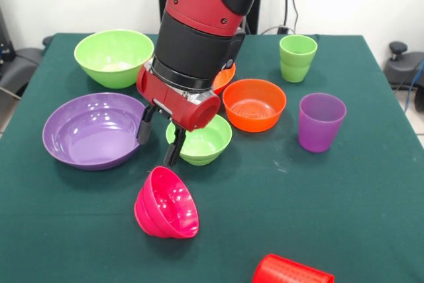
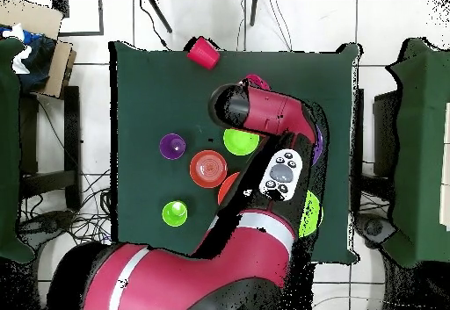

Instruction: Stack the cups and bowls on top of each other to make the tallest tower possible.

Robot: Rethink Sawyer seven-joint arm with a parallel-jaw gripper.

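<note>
My gripper (image 1: 159, 138) is open and empty. It hangs low between the large purple bowl (image 1: 93, 130) and the small lime green bowl (image 1: 202, 140), just behind the magenta-pink bowl (image 1: 167, 205), which lies on its side. An orange bowl (image 1: 254, 104) stands upright right of the arm. A second orange bowl (image 1: 225, 79) is mostly hidden behind the arm. The large lime green bowl (image 1: 112, 56) is at the far left. The light green cup (image 1: 297, 57) and the purple cup (image 1: 320, 121) stand upright on the right. The red cup (image 1: 291, 271) lies on its side at the front edge. The yellow cup is out of view.
Everything sits on a dark green table (image 1: 371, 217). In the overhead view the arm covers the gripper and much of the bowls. The red cup (image 2: 203, 53), purple cup (image 2: 172, 146), orange bowl (image 2: 209, 168) and light green cup (image 2: 174, 212) show there.
</note>
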